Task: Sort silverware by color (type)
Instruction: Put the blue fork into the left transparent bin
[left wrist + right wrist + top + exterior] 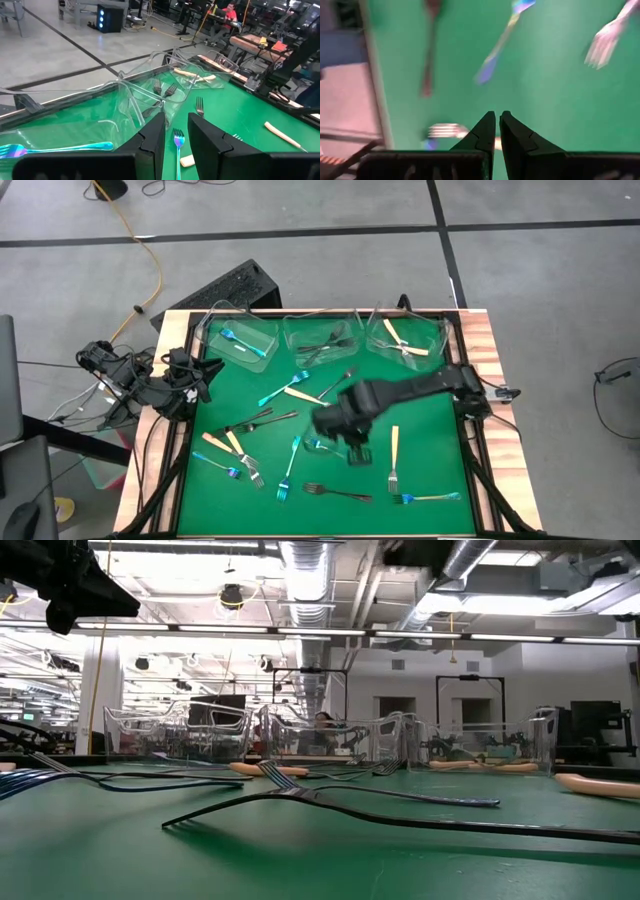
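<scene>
The silverware lies scattered on the green mat: blue-teal forks, dark forks and cream-handled forks. My right gripper hangs over the mat's middle, pointing down, shut with nothing in it. A blue fork and a dark fork lie on the mat below it. My left gripper waits at the table's left edge, open and holding nothing.
Three clear tubs stand along the far edge. The left tub holds a blue fork, the middle one dark forks, the right one cream-handled forks. A wooden rim frames the mat. In the low view a dark fork lies nearest.
</scene>
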Robot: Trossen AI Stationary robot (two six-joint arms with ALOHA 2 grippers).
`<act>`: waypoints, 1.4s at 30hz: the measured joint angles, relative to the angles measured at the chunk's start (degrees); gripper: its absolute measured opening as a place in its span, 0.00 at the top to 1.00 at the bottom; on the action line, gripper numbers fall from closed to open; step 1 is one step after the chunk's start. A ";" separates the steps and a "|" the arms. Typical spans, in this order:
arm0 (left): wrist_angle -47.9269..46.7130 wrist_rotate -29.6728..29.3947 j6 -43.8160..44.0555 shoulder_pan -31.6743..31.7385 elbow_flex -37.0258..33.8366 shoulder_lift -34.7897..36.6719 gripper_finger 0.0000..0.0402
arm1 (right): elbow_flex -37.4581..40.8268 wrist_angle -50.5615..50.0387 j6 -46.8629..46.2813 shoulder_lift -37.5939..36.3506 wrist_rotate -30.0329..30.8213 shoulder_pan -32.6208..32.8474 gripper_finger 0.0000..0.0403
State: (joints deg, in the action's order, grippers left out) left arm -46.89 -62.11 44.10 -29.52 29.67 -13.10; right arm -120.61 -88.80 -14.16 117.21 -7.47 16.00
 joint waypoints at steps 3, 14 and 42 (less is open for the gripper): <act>0.00 0.20 -0.02 -0.02 0.00 0.00 0.83 | 2.14 -1.30 -7.12 -0.31 2.07 5.07 0.87; 0.02 0.14 -0.04 -0.02 0.00 0.00 0.83 | 10.98 -1.20 -35.14 -2.74 -1.70 19.74 0.87; 0.04 -0.09 0.04 -0.02 0.00 0.00 0.83 | 59.18 43.25 -58.12 -25.68 -0.72 33.01 0.63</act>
State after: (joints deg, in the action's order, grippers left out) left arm -46.85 -62.19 44.14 -29.54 29.67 -13.10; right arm -61.43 -45.55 -72.29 91.53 -8.19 49.01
